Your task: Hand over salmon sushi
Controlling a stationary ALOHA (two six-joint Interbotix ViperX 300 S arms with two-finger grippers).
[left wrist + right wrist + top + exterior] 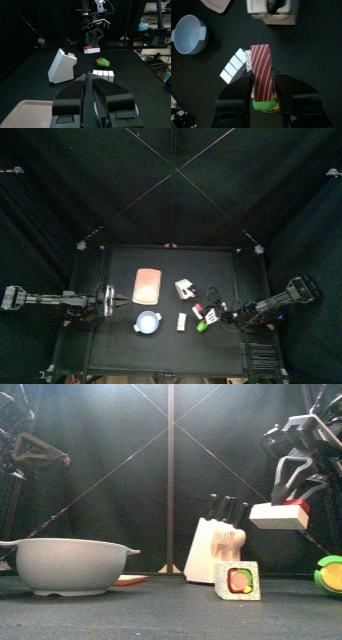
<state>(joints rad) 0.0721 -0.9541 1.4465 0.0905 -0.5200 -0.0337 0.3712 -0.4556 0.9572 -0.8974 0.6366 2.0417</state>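
Observation:
The salmon sushi [261, 70], a small white block with a dark red striped face, is held off the table with my right gripper [261, 84] shut on it. In the front view the sushi [278, 515] hangs high at the right under the right gripper [285, 496], above the green piece [329, 574]. The left wrist view shows it [91, 48] far across the table. My left gripper [89, 87] hovers well up at the table's left side, its jaws a slim gap apart with nothing between them, pointing toward the right arm.
A blue-white bowl [147, 322] stands at the front left. A pink slab [147, 285] lies behind it and a white knife block [218, 549] sits mid-table. A white sushi roll piece [238, 579] rests in front of the block, with the green piece [102, 62] close by.

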